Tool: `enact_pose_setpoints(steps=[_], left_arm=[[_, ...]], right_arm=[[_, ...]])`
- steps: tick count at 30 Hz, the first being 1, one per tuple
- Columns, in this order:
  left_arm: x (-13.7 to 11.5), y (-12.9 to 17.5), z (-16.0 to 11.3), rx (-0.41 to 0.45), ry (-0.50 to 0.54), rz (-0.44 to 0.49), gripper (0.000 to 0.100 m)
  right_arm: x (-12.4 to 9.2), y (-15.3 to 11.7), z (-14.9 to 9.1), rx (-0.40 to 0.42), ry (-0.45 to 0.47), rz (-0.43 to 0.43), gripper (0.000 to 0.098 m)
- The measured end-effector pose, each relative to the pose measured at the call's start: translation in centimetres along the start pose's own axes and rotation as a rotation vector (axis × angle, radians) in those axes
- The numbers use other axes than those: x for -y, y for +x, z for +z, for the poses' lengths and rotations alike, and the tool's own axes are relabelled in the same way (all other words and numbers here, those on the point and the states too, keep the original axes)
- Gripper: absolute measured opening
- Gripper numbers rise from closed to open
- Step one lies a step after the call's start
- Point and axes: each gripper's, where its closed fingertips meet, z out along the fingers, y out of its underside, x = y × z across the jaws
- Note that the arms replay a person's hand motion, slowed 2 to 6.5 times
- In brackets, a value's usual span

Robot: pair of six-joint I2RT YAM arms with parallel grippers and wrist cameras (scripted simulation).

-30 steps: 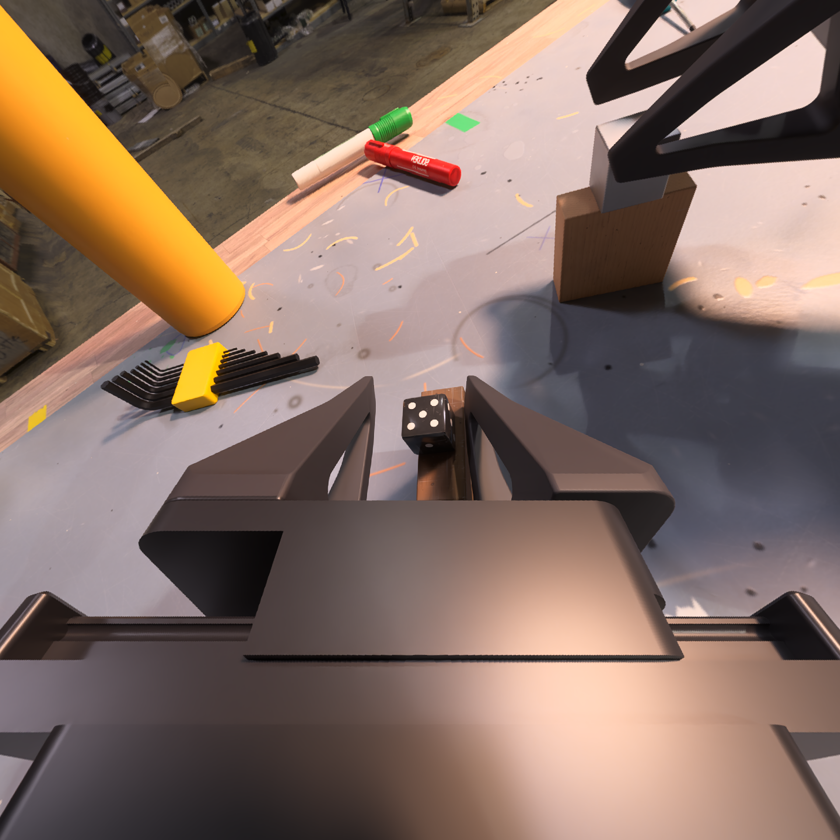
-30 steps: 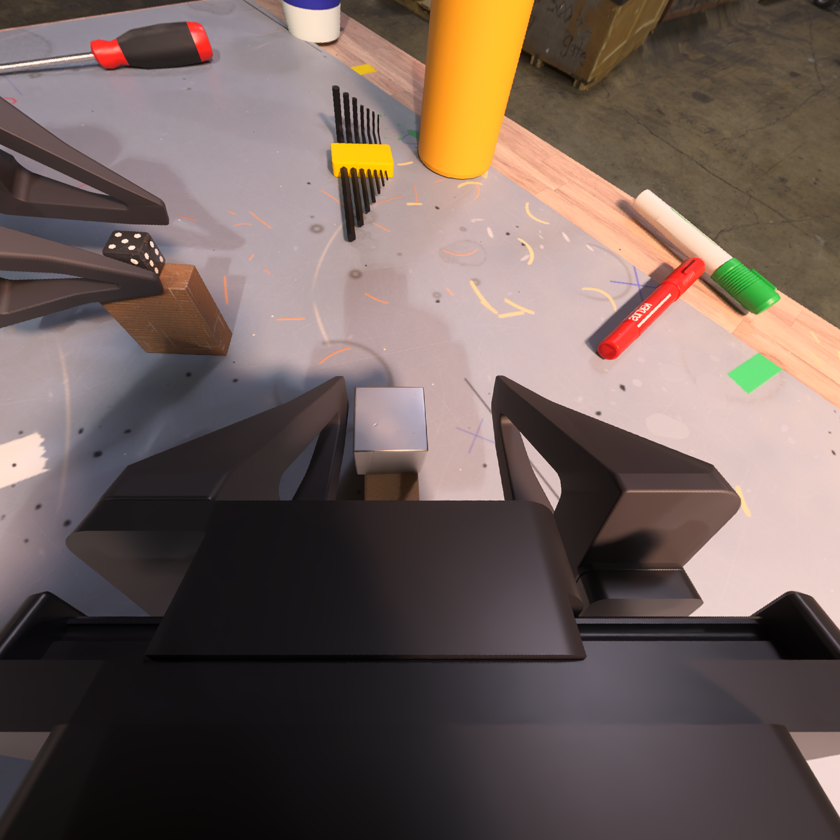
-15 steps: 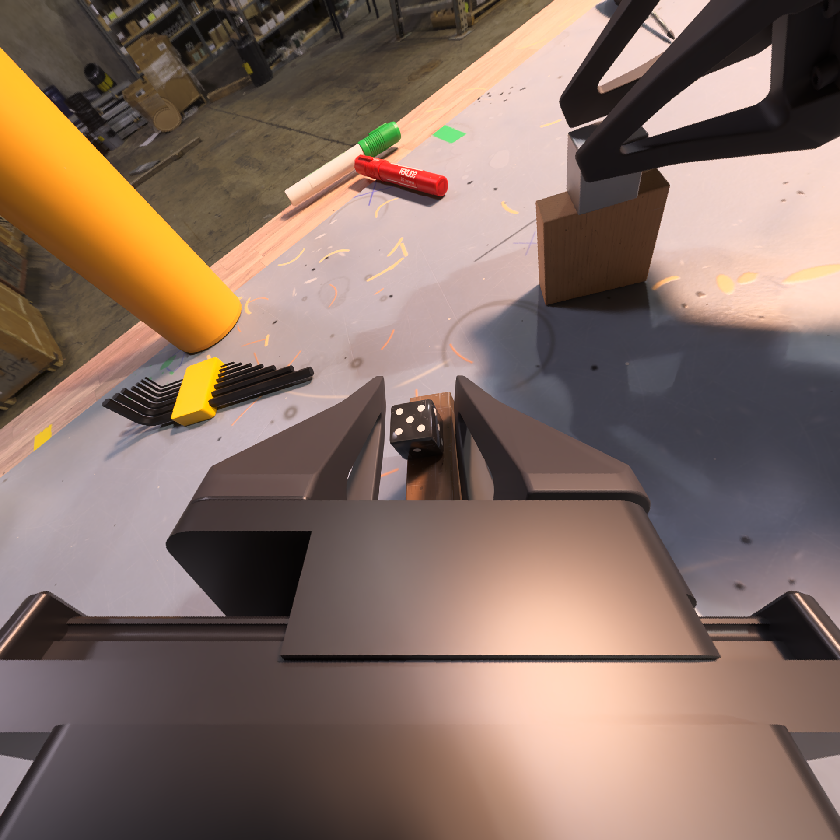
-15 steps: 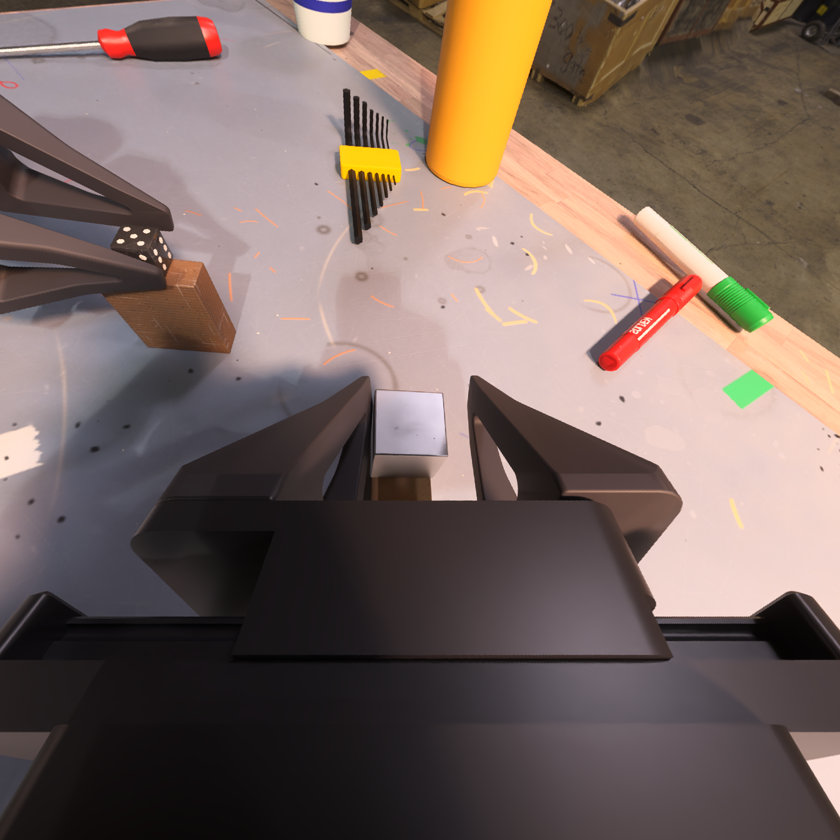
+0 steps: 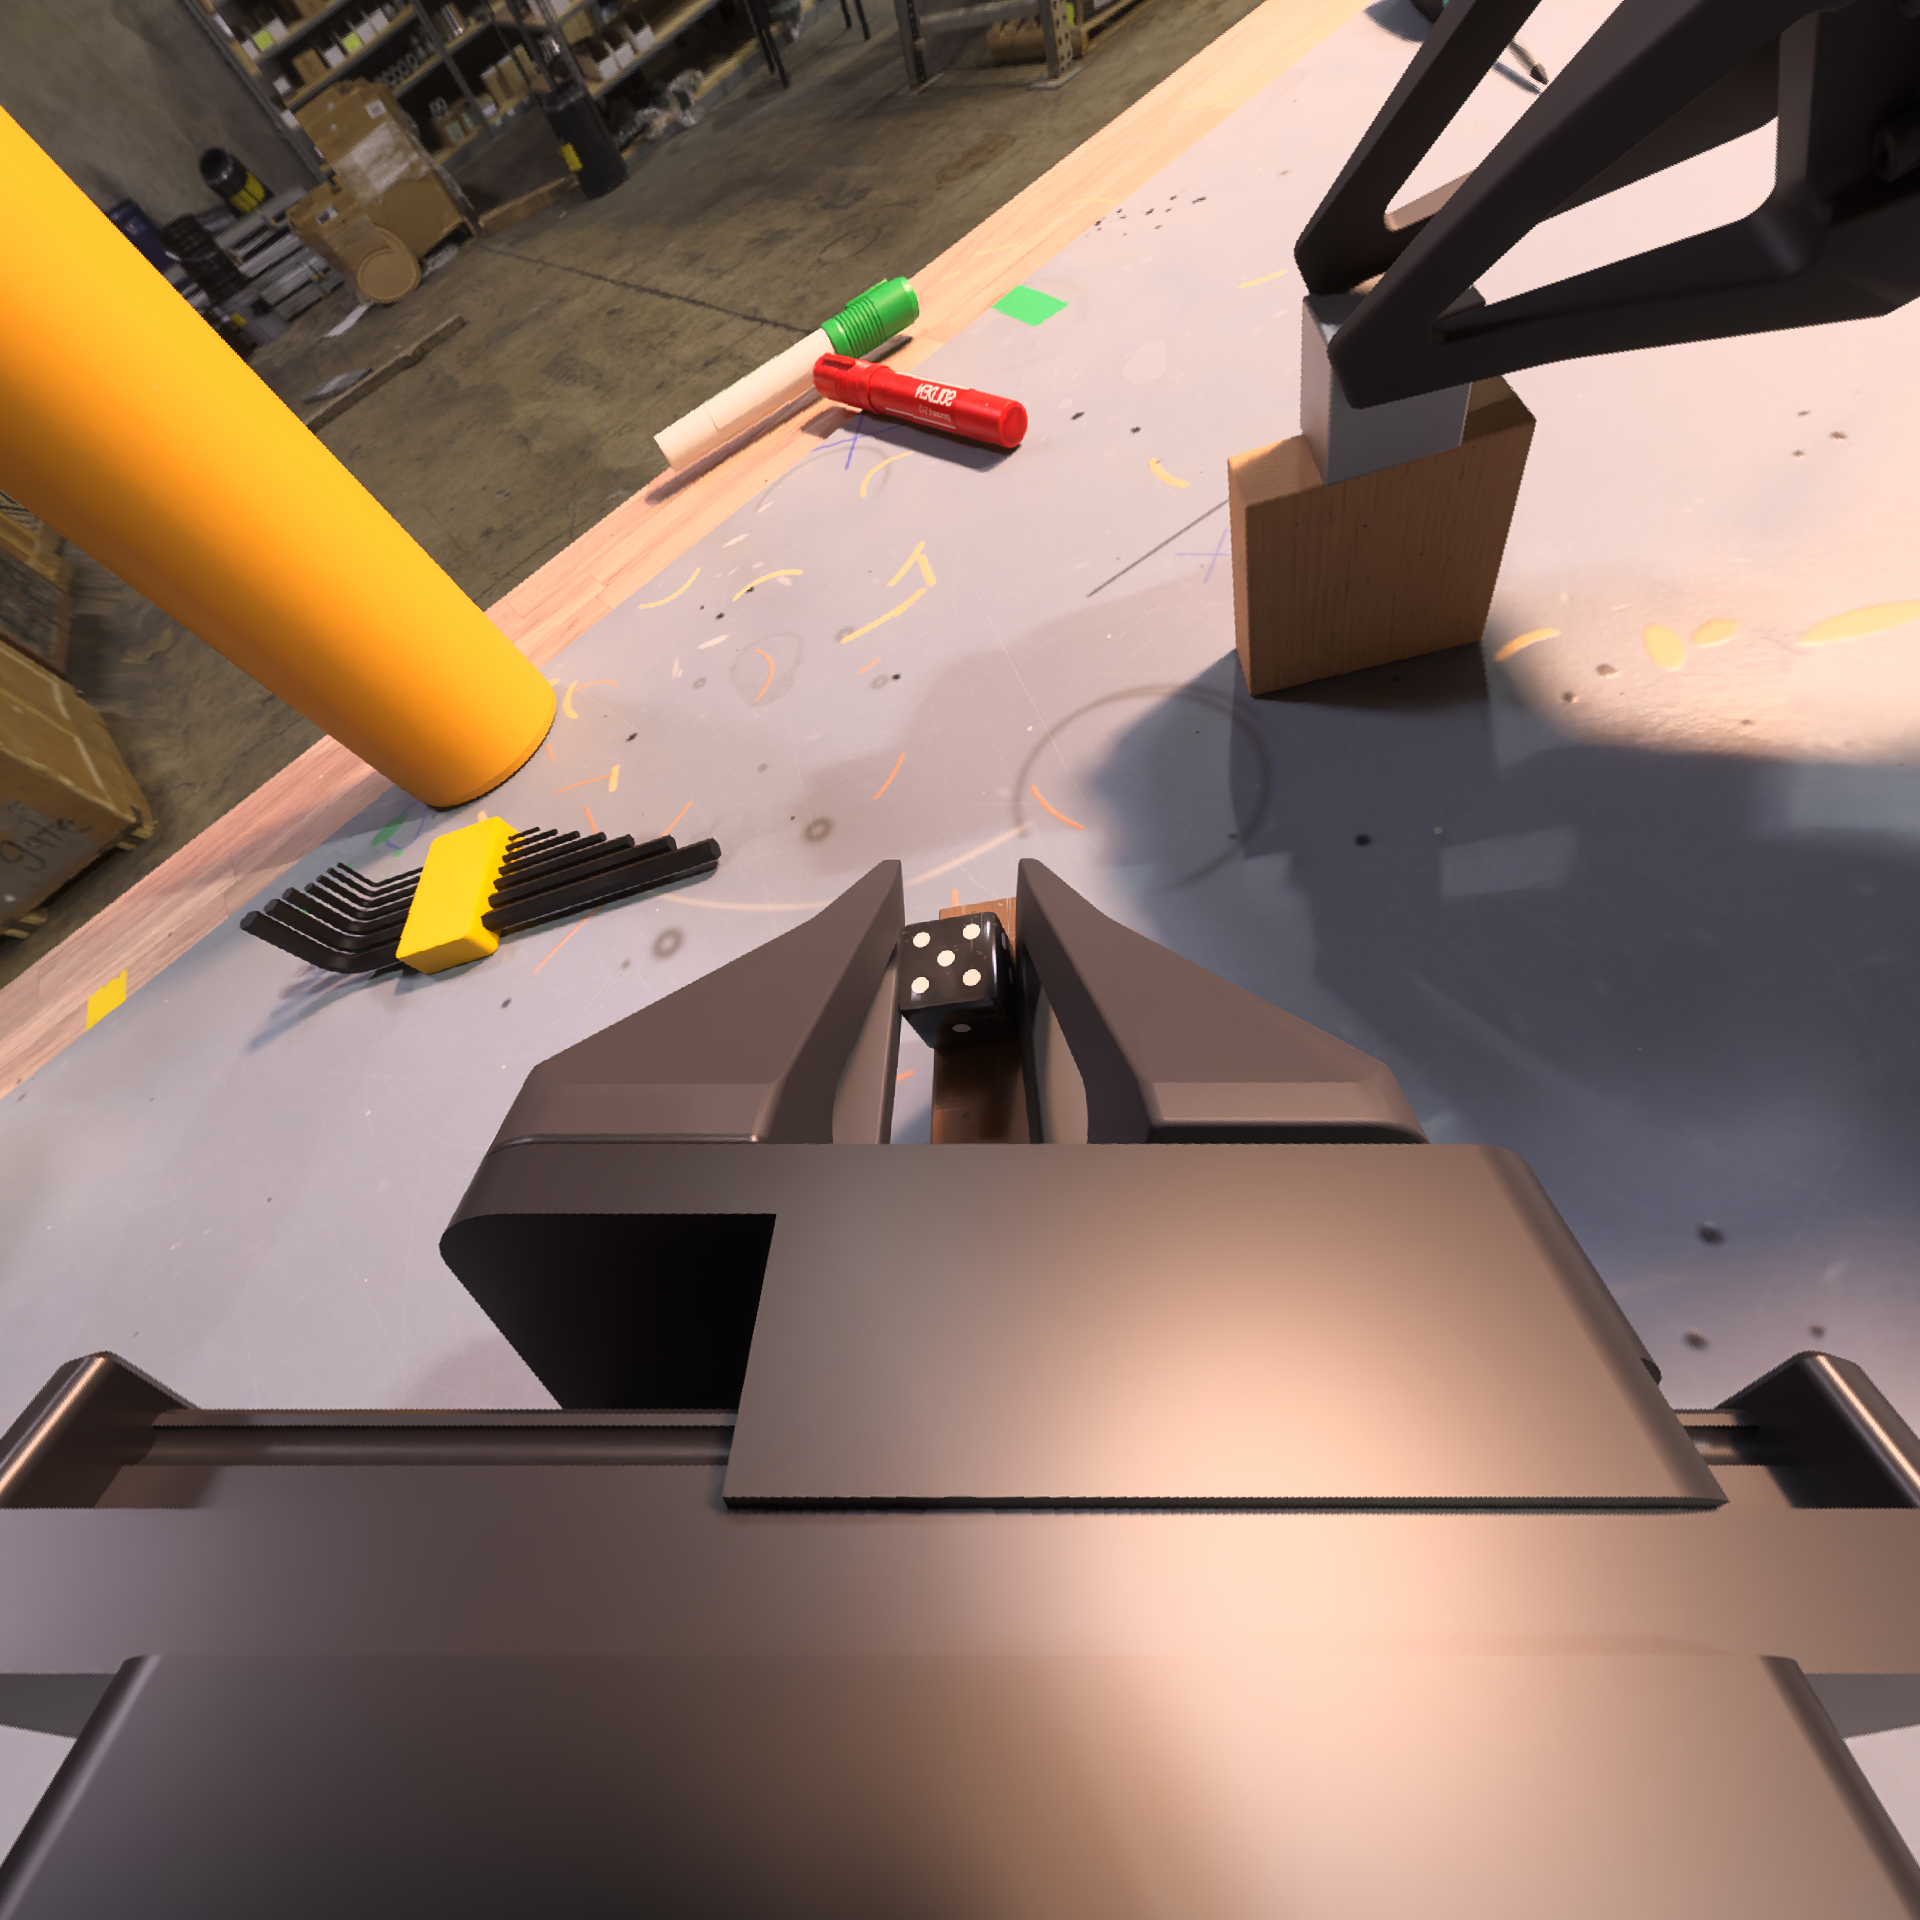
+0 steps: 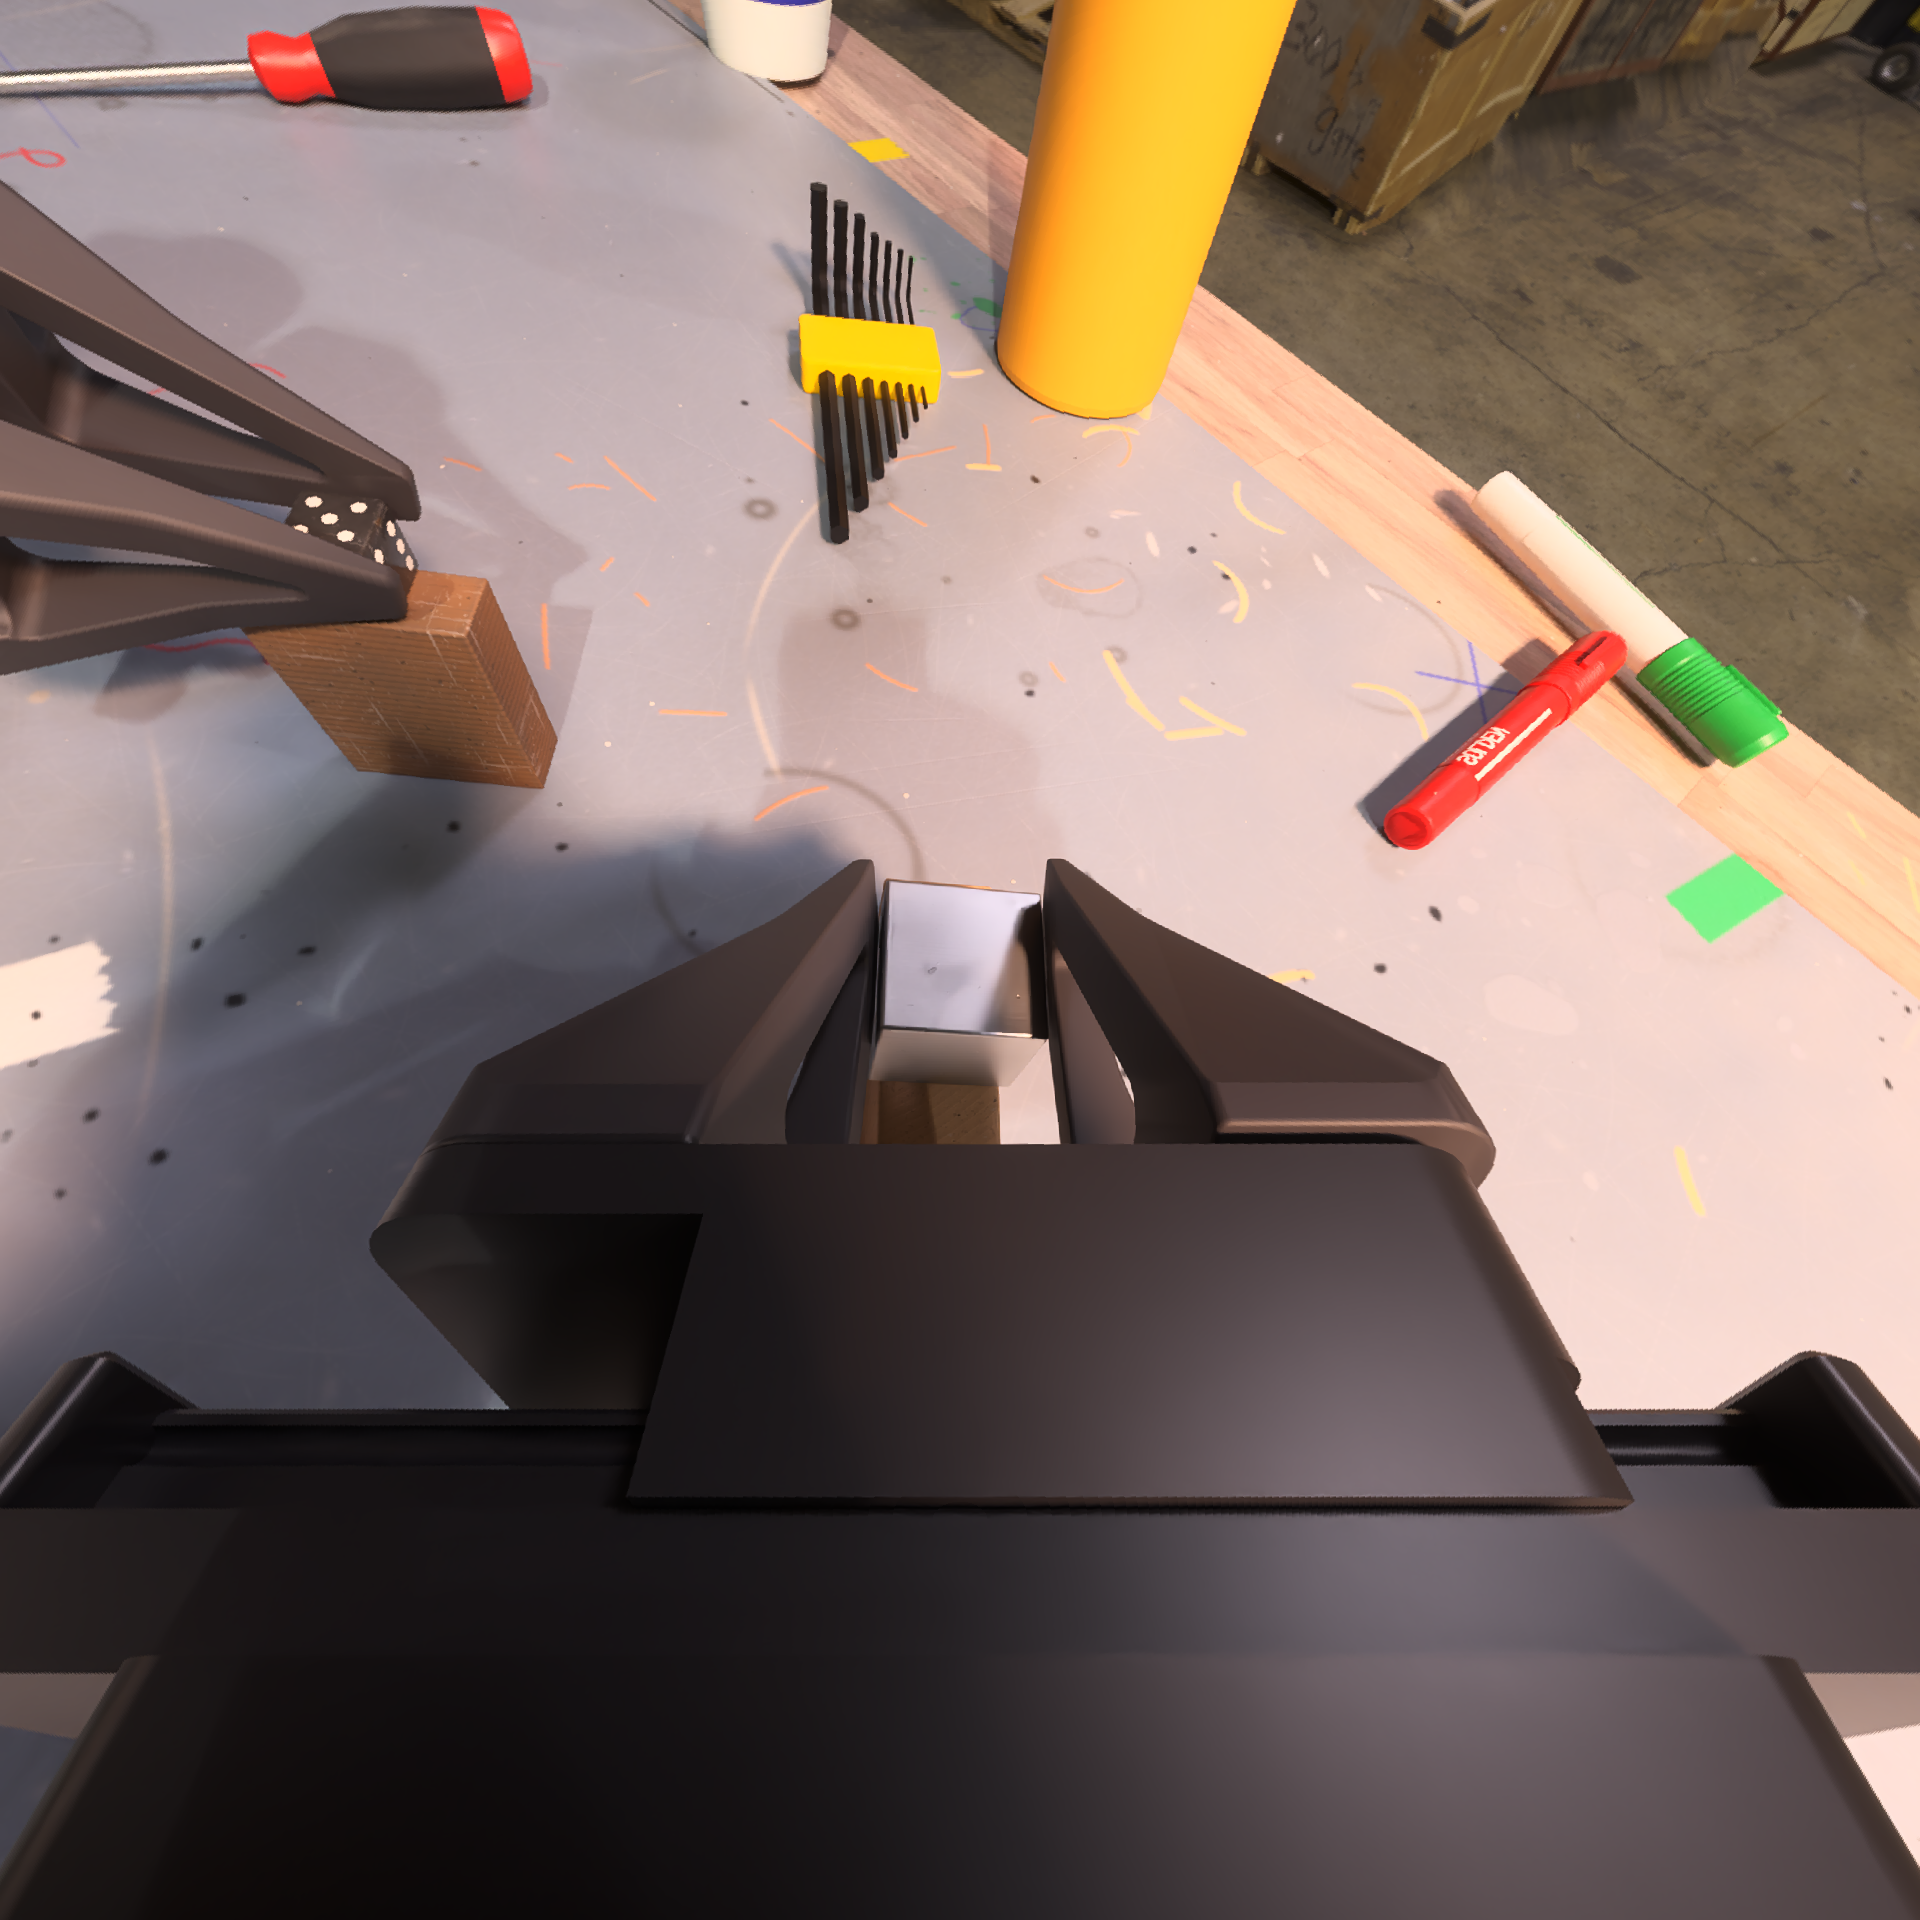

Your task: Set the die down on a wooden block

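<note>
A black die with white pips [image 5: 951,977] sits between the fingers of my left gripper [image 5: 958,883], which is shut on it. The die is right over the top of a dark wooden block [image 5: 977,1101]; the right wrist view shows the die [image 6: 348,530] slightly tilted at that block's [image 6: 416,675] top edge. My right gripper [image 6: 958,894] is shut on a grey metal cube [image 6: 956,961] that stands on a light wooden block [image 6: 935,1112]. The left wrist view shows this cube [image 5: 1382,426] on its block [image 5: 1371,561].
An orange cylinder [image 5: 229,499] stands near the table's wooden edge [image 6: 1351,468]. A hex key set in a yellow holder [image 5: 457,894] lies beside it. A red marker [image 5: 920,400] and a green-capped white marker [image 5: 790,369] lie by the edge. A screwdriver [image 6: 384,57] and a white cup [image 6: 769,36] lie beyond.
Both grippers' fingers have come together from open: the left onto the die, the right onto the metal cube. Both cameras have shifted slightly.
</note>
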Motion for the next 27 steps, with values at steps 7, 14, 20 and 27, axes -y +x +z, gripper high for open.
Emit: enact_pose_setpoints(steps=[7,14,20,27], left_arm=[[0.01,-0.02,0.02,0.002,-0.001,0.008,0.018],[0.03,0.00,0.04,0.005,-0.003,0.020,0.018],[0.04,0.01,0.04,0.007,-0.003,0.027,0.018],[-0.01,0.07,0.06,0.008,-0.006,0.035,0.020]], right_arm=[[0.01,-0.11,0.02,0.004,-0.008,-0.022,0.0269],[0.02,-0.19,0.03,0.004,-0.011,-0.037,0.0269],[0.02,-0.20,0.03,0.004,-0.011,-0.039,0.0269],[0.02,-0.18,0.03,0.002,-0.012,-0.039,0.0269]])
